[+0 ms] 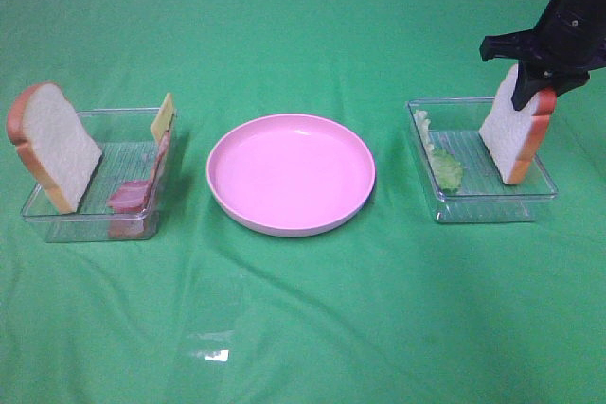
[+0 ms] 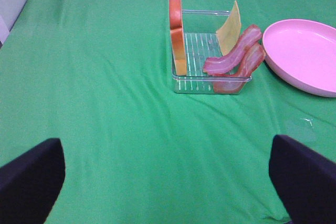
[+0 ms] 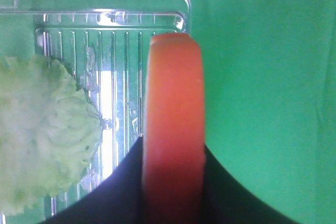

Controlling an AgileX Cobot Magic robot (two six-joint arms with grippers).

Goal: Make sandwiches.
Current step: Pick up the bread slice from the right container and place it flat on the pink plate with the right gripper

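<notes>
From my station, the right gripper (image 1: 532, 92) is far right in the overhead view, at the top of the right slice of bread (image 1: 511, 139). On the wrist camera its black fingers (image 3: 121, 192) press against both sides of the smooth orange-brown crust, so I read it as pinching that slice. The slice stands on edge, tilted, with a matte white face and its lower corner inside the right tray (image 1: 492, 215). I cannot tell whether that corner touches the floor. This tray is a clear rectangular plastic box with a ribbed bottom and rounded corners. A ruffled pale-green lettuce leaf (image 1: 445, 169) lies against its left side, apart from the bread. In the middle of the wrinkled green cloth (image 1: 303, 328) sits a round, glossy pink plate (image 1: 284, 224) with a shallow raised rim. On the left, a matching clear tray (image 1: 85, 234) holds the left slice of bread (image 1: 57, 144), which leans on its left wall with its rounded crust top above the rim. Two wavy reddish-pink bacon strips (image 1: 133, 194) drape over its right wall. A thin, flat yellow cheese square (image 1: 163, 115) stands propped at the far right corner. The left gripper (image 2: 168, 179) hangs over bare cloth on the near side of that tray, its two dark fingers spread wide and holding nothing.
</notes>
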